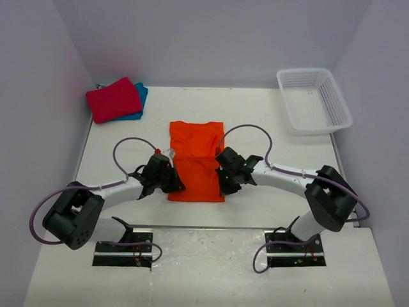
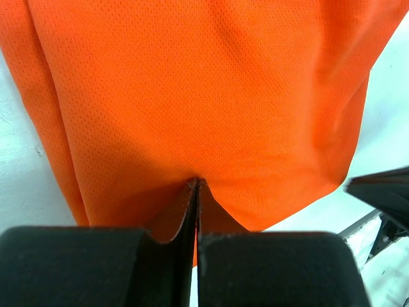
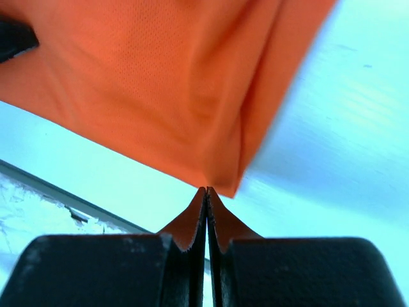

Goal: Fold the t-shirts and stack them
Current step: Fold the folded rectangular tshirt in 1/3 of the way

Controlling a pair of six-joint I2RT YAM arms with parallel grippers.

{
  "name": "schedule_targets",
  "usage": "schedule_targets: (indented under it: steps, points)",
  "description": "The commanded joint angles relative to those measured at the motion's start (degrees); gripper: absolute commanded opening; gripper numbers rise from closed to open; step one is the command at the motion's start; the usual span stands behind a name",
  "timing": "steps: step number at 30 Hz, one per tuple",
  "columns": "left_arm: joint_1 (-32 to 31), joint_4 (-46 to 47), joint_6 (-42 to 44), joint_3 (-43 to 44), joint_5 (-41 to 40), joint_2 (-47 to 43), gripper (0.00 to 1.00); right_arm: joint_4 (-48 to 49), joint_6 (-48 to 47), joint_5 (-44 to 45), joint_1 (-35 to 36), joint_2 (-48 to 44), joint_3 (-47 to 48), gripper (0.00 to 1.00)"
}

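My arms angle inward; left gripper (image 1: 178,185) and right gripper (image 1: 223,186) are each pinched tight on the orange t-shirt (image 1: 195,144).

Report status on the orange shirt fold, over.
Left gripper and right gripper shut on orange t-shirt, one each side. Shirt mid-table. Red t-shirt on teal t-shirt far left, basket far right; nothing in the way.

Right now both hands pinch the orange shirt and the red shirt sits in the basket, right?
No. The left hand and right hand pinch the orange shirt, but the red shirt lies on the blue shirt, far left, not in the basket. The top view shows it.
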Motion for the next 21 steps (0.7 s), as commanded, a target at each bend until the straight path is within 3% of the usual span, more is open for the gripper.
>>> schedule_targets:
  steps: [1,7,12,13,14,21]
  points:
    - [-0.1,-4.9,1.1,-1.2,-4.1,0.1,0.00,-7.3,-0.3,6.1,-0.1,-5.3,4.3,0.00]
    - [-0.5,-6.5,2.9,1.7,-2.7,-0.9,0.00,-12.3,-4.4,10.4,-0.9,-0.5,16.3,0.00]
    - [-3.0,-13.2,4.5,9.2,-4.9,-5.4,0.00,-12.2,-6.2,9.4,-2.9,3.8,20.6,0.00]
    - [-3.8,-13.8,4.7,10.4,-5.0,-6.0,0.00,-12.2,-6.6,9.5,-3.2,4.5,21.9,0.04]
    - [-4.3,-14.6,4.7,12.4,-5.0,-6.7,0.00,-12.2,-7.0,9.3,-4.1,5.9,22.6,0.16]
    - [-9.1,-15.0,4.3,19.0,-4.5,-3.6,0.00,-12.3,-10.2,7.2,-8.6,10.9,26.7,0.29]
